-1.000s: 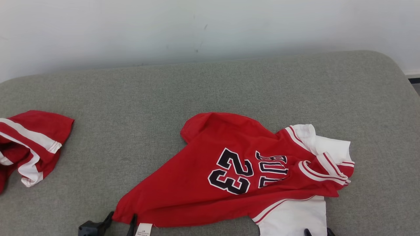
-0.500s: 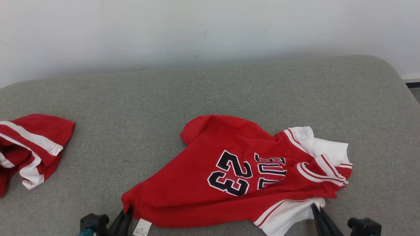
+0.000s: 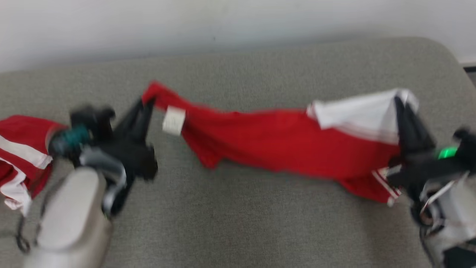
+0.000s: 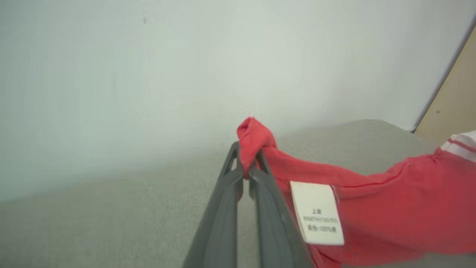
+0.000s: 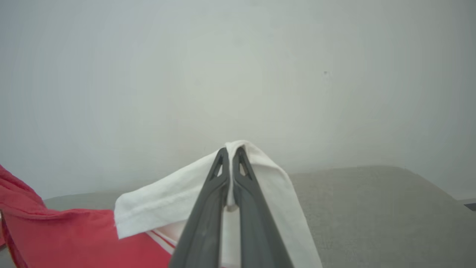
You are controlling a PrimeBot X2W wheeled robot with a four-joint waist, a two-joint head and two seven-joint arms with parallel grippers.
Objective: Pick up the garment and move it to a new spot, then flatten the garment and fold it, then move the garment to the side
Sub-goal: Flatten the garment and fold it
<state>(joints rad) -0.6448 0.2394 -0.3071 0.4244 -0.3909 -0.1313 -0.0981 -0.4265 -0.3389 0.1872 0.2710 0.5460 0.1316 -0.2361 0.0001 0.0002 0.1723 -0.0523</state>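
Note:
The garment (image 3: pixel 282 143), a red and white jersey, hangs stretched in the air between my two grippers above the grey cushioned surface (image 3: pixel 238 223). My left gripper (image 3: pixel 147 106) is shut on its red corner, close to a white label (image 3: pixel 173 120). The left wrist view shows that red corner (image 4: pixel 253 137) pinched between the fingertips, with the label (image 4: pixel 318 212) just to the right. My right gripper (image 3: pixel 401 102) is shut on the white hem. In the right wrist view the white cloth (image 5: pixel 260 175) drapes over my closed fingers.
A second red and white garment (image 3: pixel 18 152) lies crumpled at the surface's left edge, just behind my left arm. A pale wall (image 3: pixel 223 22) runs along the back. The surface's rounded corner (image 3: pixel 442 52) is at the far right.
Both grippers have closed on the garment's near corners and lifted it off the surface, pulling it out into a strip. The head view has also shifted.

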